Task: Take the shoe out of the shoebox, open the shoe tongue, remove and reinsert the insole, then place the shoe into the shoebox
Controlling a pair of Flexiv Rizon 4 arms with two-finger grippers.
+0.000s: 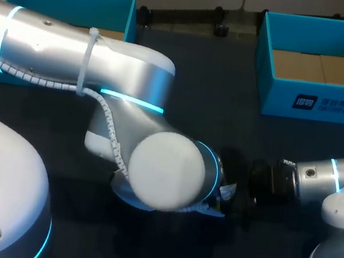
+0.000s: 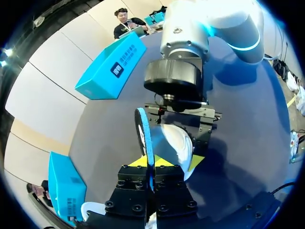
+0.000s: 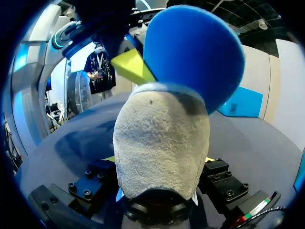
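The left gripper (image 2: 150, 163) had its fingers pinched almost closed on the edge of the blue insole (image 2: 143, 136), holding it upright at the mouth of the pale shoe (image 2: 174, 145), apparently to slide it out or back in. Facing it, the right gripper (image 3: 159, 160) had its fingers spread around the shoe's sides, clamping it steady near the middle of the table (image 1: 196, 94), toward six o'clock. An open shoebox (image 1: 316, 104) stood at two o'clock.
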